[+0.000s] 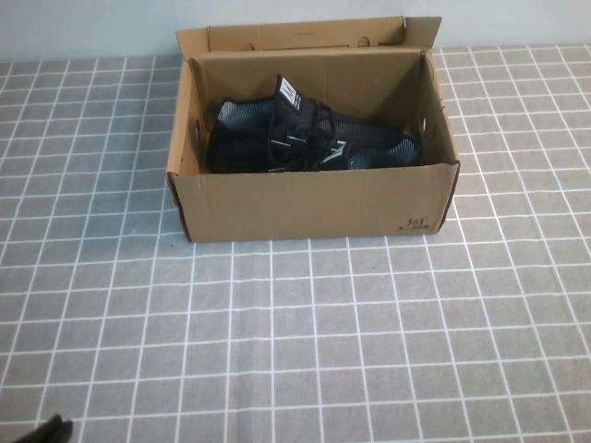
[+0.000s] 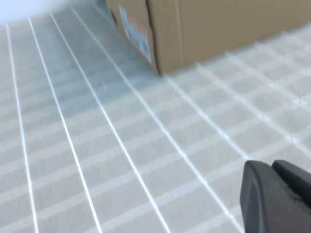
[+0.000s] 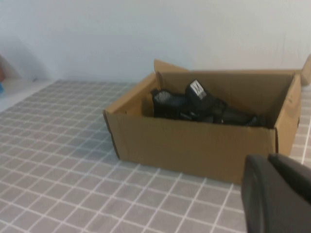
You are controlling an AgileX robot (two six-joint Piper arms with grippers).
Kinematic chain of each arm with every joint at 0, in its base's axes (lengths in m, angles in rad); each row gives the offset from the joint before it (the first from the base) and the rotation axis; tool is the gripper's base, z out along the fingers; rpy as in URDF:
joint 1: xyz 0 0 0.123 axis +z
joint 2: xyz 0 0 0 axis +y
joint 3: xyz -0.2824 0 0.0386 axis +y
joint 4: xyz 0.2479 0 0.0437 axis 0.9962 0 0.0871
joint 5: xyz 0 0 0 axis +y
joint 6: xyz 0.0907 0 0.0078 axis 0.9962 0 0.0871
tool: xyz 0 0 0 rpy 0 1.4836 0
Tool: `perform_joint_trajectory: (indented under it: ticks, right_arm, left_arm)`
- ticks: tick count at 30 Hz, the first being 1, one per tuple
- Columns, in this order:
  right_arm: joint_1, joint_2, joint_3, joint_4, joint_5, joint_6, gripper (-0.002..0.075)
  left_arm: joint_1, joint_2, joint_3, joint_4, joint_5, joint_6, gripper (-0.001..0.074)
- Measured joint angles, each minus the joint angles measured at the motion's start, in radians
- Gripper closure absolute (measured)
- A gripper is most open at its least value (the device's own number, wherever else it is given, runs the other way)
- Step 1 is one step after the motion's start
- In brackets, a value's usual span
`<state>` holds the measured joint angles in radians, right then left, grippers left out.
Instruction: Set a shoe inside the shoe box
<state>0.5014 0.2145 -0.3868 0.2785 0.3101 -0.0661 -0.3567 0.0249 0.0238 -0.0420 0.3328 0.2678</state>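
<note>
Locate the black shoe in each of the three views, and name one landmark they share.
High view: the black shoe lies inside the shoe box, upper centre; left gripper at the bottom left corner; right gripper out of view.
Left wrist view: shoe not visible; only the box's outer corner; left gripper.
Right wrist view: shoe inside the box; right gripper.
Shared landmark: the box.

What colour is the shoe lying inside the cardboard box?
Black shoe, grey mesh panels, clearest in the high view.

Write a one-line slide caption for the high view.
Black shoe lying inside the open cardboard shoe box on the checked tablecloth; left gripper barely visible at near edge, right gripper unseen.
</note>
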Motion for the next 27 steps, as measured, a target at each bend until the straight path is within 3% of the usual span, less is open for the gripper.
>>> perform_joint_trajectory:
  ticks: [15, 22, 27]
  right_arm:
    - [-0.014, -0.010, 0.284, -0.049, -0.059, 0.000, 0.0742]
    - [-0.217, -0.090, 0.409, -0.074, -0.254, 0.000, 0.0742]
    - [-0.370, -0.156, 0.412, -0.074, -0.272, 0.001, 0.0742]
  left_arm:
    - [0.000, 0.000, 0.002, 0.012, 0.057, 0.000, 0.0734]
    - [0.000, 0.000, 0.002, 0.013, 0.057, 0.000, 0.0734]
    - [0.000, 0.000, 0.002, 0.013, 0.057, 0.000, 0.0734]
